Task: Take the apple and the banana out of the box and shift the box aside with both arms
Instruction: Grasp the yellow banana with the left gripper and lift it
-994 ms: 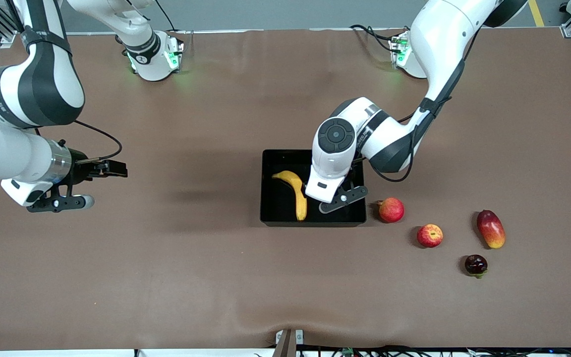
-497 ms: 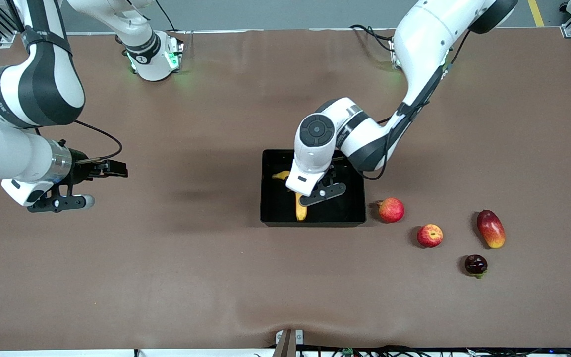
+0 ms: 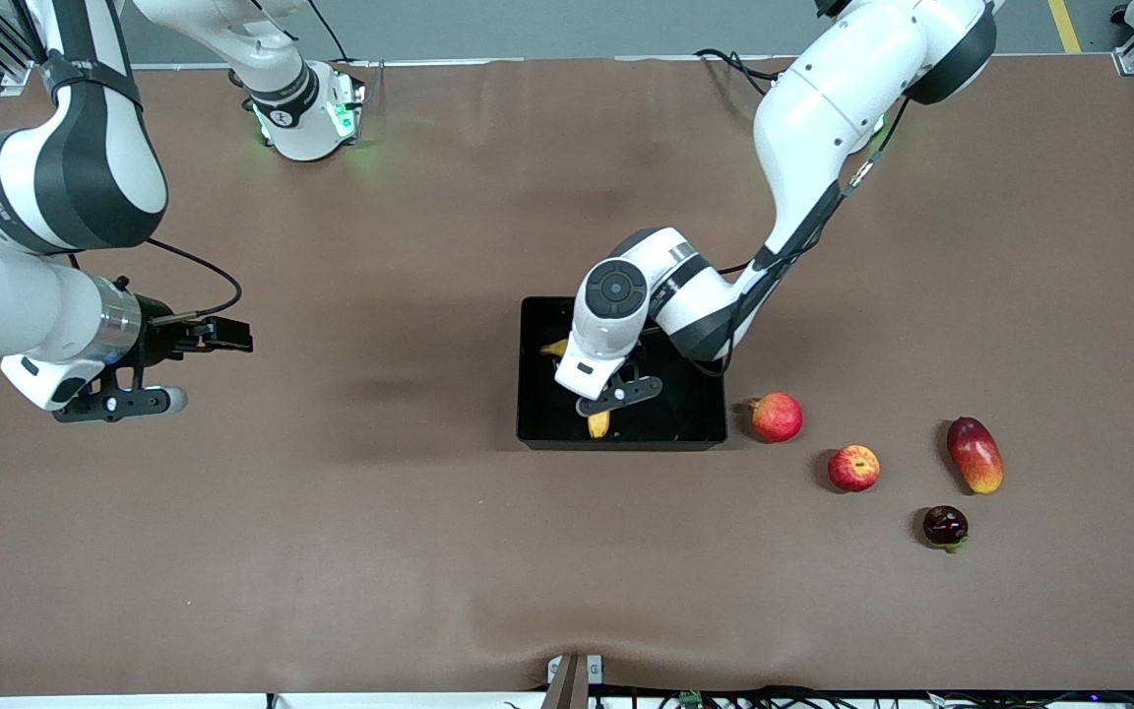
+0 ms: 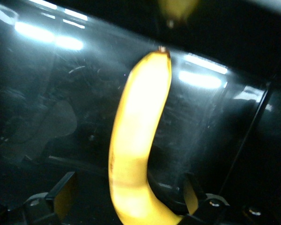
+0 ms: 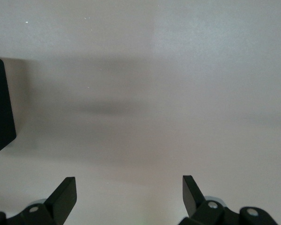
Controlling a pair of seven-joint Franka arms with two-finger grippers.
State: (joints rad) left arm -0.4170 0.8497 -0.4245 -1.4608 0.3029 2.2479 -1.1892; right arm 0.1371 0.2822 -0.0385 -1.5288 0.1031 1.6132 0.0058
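Note:
The black box (image 3: 695, 418) lies mid-table with the yellow banana (image 3: 598, 424) in it, mostly hidden under my left arm. My left gripper (image 3: 618, 392) is low inside the box and open. In the left wrist view the banana (image 4: 140, 122) runs between the spread fingers of the left gripper (image 4: 128, 183), which do not grip it. The red apple (image 3: 853, 468) with its stem dimple rests on the table, nearer the front camera than the box, toward the left arm's end. My right gripper (image 3: 119, 404) waits open over bare table at the right arm's end; the right gripper (image 5: 129, 186) holds nothing.
A pinkish-red round fruit (image 3: 777, 417) sits just beside the box. A red-yellow mango (image 3: 975, 454) and a small dark fruit (image 3: 945, 526) lie toward the left arm's end. The brown table mat (image 3: 380, 542) is smooth near the front edge.
My left gripper has moved across the box toward the right arm's end and come down over the banana, covering most of it. The right arm has not moved.

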